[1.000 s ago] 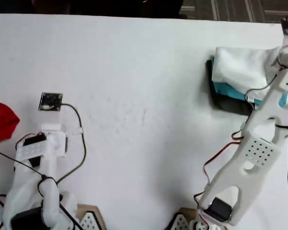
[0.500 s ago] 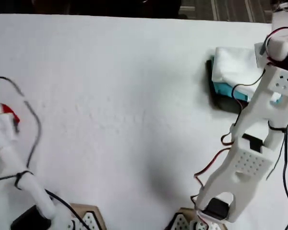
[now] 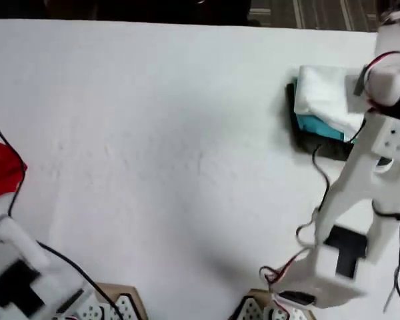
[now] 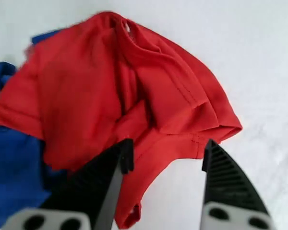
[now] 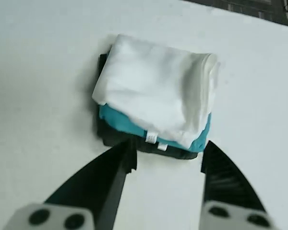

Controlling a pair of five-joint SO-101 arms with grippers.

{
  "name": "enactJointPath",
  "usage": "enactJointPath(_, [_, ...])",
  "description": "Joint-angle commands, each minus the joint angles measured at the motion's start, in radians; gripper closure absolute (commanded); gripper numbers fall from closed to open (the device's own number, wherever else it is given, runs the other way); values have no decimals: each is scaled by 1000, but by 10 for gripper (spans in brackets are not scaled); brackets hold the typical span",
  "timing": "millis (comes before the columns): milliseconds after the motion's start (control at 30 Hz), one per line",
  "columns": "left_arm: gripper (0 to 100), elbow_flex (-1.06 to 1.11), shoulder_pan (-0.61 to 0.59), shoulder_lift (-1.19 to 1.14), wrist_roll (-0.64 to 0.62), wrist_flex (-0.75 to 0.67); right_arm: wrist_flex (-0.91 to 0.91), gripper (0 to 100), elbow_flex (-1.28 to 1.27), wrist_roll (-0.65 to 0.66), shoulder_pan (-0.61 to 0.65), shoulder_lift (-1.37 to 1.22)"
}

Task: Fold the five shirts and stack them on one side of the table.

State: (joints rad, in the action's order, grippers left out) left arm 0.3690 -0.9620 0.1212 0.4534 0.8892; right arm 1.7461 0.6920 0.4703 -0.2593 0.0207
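A crumpled red shirt (image 4: 120,91) lies on the white table over a blue shirt (image 4: 12,167); in the high view the red shirt (image 3: 3,167) shows at the far left edge. My left gripper (image 4: 165,153) hangs open just above the red shirt's hem. At the right side sits a stack of folded shirts: a white shirt (image 5: 158,91) on top, a teal shirt (image 5: 120,122) under it and a dark shirt (image 5: 134,141) at the bottom. The stack (image 3: 323,103) is partly covered by the right arm in the high view. My right gripper (image 5: 165,153) is open above the stack, holding nothing.
The white table (image 3: 187,133) stretches wide and bare between the two piles. Arm bases (image 3: 120,303) and cables (image 3: 307,233) sit along the near edge. A dark floor shows past the far edge.
The left arm swung out to the far left edge over the red shirt. The right arm lifted and drew back from the white shirt on the stack.
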Motion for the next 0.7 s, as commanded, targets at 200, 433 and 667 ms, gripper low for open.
enactJointPath(200, [748, -323, -3, -396, 0, 91, 16, 776, -505, -3, 113, 406])
enactJointPath(433, [749, -415, 2, -511, 3, 89, 16, 776, -723, -3, 119, 575])
enactJointPath(667, [954, -426, 63, -509, 5, 104, -47, 789, -968, -3, 125, 716])
